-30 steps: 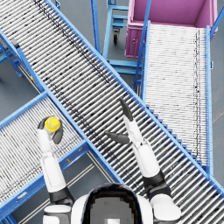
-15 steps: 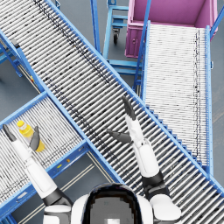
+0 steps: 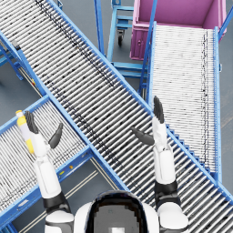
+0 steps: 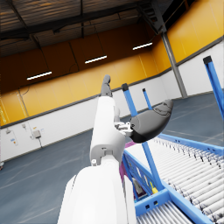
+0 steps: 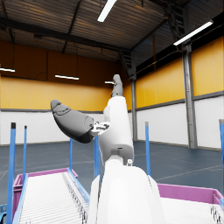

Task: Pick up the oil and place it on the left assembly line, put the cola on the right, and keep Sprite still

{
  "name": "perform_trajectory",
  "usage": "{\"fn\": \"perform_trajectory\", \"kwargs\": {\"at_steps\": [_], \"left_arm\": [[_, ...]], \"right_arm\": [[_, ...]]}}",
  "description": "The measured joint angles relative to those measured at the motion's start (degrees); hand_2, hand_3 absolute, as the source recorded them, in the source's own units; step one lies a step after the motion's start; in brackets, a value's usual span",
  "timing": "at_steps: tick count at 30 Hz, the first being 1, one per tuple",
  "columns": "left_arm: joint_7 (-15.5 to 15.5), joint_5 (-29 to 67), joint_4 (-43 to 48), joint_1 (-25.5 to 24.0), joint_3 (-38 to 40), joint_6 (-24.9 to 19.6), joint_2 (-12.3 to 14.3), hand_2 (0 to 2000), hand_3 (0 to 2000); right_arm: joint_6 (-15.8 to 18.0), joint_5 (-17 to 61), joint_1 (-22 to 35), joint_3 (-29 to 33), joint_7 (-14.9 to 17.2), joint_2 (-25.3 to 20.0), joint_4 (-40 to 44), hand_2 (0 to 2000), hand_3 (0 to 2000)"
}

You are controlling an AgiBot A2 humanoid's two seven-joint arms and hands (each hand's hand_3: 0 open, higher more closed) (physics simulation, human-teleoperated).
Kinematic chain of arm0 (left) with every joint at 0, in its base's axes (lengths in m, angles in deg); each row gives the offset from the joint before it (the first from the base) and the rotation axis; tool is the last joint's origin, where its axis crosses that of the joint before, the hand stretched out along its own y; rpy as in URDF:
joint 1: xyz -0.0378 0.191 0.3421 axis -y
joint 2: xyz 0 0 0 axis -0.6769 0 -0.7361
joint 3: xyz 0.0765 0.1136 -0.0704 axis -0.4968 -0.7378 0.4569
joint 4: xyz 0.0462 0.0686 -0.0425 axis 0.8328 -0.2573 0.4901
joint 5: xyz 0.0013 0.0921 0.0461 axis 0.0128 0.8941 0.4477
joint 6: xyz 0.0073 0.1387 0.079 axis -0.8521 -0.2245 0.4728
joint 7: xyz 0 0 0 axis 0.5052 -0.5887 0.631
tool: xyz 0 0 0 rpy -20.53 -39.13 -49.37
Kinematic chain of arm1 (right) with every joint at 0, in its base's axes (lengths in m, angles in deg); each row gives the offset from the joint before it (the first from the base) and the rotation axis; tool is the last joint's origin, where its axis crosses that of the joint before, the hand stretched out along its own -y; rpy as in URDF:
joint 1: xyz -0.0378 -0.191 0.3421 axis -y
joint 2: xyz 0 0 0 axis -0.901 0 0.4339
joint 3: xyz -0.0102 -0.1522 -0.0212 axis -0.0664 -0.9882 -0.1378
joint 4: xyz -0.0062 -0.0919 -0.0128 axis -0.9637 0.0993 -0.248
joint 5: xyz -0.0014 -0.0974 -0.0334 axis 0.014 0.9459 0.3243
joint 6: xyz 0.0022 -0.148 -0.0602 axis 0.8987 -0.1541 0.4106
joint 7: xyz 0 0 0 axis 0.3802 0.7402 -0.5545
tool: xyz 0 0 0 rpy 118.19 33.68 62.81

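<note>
Oil lies on the left line, just beside my L hand and partly hidden behind it; can't tell if we touch. L fingers spread wide, holding nothing. R hand up over the middle line, fingers apart, thumb out sideways, nothing in it. Pink bin sits at the far end of the right line

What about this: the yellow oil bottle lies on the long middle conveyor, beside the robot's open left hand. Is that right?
Not quite. The head view shows the yellow oil bottle lying on the left conveyor, not the long middle one. It does lie beside the open left hand.
</note>
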Motion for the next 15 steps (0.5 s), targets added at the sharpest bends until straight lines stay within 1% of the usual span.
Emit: {"fn": "perform_trajectory", "kwargs": {"at_steps": [4,8,11,15], "left_arm": [[0.0,0.01,-0.39,3.06,-5.89,0.0,-0.62,0,0],[0.0,0.01,-1.19,6.15,-10.71,0.0,-0.54,0,0],[0.0,0.01,-2.07,8.1,-13.29,0.0,-0.24,0,0],[0.0,0.02,-2.8,9.72,-15.11,0.0,0.16,0,0]], "right_arm": [[0.0,-0.01,-0.31,4.81,0.0,-0.12,-0.66,0,0],[0.0,-0.02,-0.1,9.33,0.0,-0.11,-1.01,0,0],[0.0,-0.03,-0.08,11.28,0.0,-0.09,-1.03,0,0],[0.0,-0.03,-0.48,12.42,0.0,-0.14,-1.14,0,0]]}}
